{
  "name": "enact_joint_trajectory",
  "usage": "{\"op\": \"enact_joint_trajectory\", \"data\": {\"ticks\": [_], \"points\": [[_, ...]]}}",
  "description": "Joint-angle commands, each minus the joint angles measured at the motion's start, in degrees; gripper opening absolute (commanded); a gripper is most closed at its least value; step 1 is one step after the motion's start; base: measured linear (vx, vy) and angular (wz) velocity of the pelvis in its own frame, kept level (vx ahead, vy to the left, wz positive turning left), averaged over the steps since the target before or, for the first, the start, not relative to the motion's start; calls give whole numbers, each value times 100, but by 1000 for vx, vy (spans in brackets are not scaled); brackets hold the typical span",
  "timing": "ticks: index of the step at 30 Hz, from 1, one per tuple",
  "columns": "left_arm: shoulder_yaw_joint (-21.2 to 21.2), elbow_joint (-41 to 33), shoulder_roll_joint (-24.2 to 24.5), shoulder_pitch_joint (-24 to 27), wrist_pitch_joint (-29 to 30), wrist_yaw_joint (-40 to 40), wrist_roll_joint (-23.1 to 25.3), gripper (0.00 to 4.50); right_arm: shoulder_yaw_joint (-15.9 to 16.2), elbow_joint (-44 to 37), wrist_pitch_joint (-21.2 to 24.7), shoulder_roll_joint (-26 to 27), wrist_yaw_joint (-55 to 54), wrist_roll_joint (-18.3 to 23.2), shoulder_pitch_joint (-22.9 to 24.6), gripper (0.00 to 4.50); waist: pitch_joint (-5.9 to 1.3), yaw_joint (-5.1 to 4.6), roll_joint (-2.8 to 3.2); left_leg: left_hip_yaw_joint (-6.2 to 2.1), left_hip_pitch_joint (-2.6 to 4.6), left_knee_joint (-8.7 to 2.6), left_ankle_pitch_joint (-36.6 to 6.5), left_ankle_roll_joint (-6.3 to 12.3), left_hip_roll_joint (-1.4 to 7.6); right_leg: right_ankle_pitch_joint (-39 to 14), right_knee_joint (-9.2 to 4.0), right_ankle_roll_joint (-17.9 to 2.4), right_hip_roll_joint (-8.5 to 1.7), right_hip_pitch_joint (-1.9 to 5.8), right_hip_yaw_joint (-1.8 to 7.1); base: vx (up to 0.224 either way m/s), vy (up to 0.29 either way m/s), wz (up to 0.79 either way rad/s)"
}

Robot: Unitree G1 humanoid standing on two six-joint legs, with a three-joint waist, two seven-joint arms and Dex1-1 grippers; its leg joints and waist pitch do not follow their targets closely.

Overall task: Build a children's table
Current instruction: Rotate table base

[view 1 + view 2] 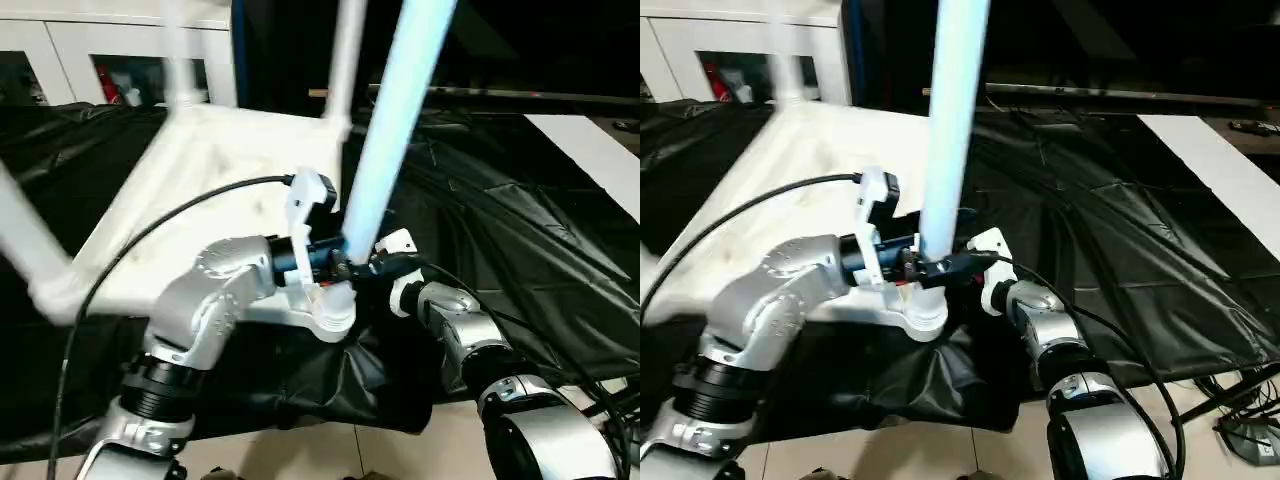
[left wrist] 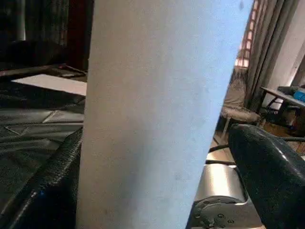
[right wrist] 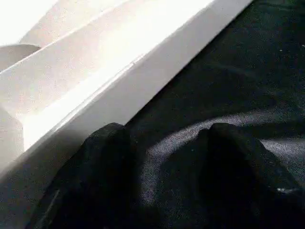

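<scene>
White tubular leg, ribbed tabletop

No readable text, label, brand, number or sign appears on anything in these views.

Black cloth is lying wrinkled across the surface, draping over its near edge toward the pale tiled floor. A white cabinet is standing at far left. A white panel is lying at far right.
</scene>
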Motion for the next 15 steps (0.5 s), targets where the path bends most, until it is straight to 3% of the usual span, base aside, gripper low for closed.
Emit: {"op": "enact_joint_trajectory", "data": {"ticks": [1,7,10,15], "points": [[-309,143,-190,-168,-53,57,120,446,314,-57,-115,336,473,-36,-163,317,-396,55,114,-26,53,-426,-1825,-123,148,-1852,-453,-1065,-334,287,288,0,0,0],[-335,576,-197,-288,-367,331,614,446,317,-58,-226,262,415,-145,-160,317,-412,60,98,-24,42,-418,-1682,-70,147,-1731,-447,-1039,-344,296,293,0,0,0],[-481,1004,223,-360,-714,445,1204,446,111,-60,-360,79,11,-95,-228,317,-408,63,101,-35,48,-431,-1688,-64,147,-1727,-443,-1016,-336,290,289,0,0,0],[-413,933,620,-190,-735,140,1287,446,-93,-252,-339,-190,22,25,-187,317,-414,68,130,-18,58,-423,-1589,-79,158,-1526,-417,-1103,-335,287,301,0,0,0]]}}
